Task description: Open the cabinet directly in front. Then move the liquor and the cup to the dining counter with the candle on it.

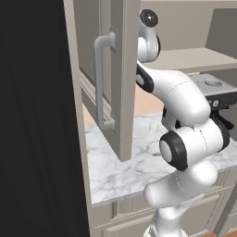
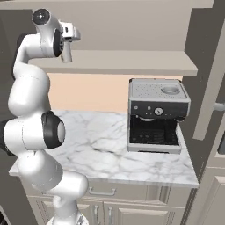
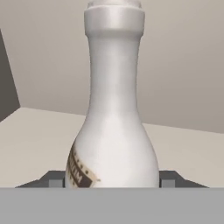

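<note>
The arm [image 1: 185, 139] is glossy white with rounded links, dark joint bands and black round end caps.

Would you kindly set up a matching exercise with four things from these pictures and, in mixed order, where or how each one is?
Things:
1. liquor
2. espresso machine
3. cabinet door
4. gripper

Places or states:
A. stands on the marble countertop
B. swung open, bar handle showing
C. upright on the cabinet shelf
D. fingertips on either side of the bottle's body

Pairs: 1-C, 2-A, 3-B, 4-D
</note>
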You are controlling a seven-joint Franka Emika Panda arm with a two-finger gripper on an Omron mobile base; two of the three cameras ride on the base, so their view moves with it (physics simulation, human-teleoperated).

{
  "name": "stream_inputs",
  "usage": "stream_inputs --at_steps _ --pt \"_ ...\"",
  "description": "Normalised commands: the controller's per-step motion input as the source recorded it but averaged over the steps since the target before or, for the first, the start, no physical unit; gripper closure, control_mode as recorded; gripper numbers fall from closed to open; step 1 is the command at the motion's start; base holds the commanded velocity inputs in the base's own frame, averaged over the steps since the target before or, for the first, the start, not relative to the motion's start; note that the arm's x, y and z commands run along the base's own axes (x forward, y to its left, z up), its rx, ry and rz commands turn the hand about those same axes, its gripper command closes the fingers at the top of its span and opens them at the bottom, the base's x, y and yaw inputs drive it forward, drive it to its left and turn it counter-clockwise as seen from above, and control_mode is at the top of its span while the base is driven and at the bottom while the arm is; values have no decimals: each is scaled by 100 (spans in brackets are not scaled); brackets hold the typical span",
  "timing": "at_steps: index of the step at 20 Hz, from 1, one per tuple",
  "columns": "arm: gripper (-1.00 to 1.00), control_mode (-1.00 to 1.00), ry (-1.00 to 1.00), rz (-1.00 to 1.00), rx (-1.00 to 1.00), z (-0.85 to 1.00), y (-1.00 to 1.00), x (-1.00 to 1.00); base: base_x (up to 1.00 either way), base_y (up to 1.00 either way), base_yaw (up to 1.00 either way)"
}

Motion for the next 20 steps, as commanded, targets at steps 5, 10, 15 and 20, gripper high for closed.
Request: stream_inputs --at_steps 5,10,15,20 --pt "100 -100 -23 0 0 16 0 0 0 0 0" --pt "100 -100 -8 0 0 5 0 -1 0 0 0" --pt "100 -100 -14 0 0 10 0 -67 0 0 0" --pt "100 -100 -17 0 0 18 -6 -100 0 0 0"
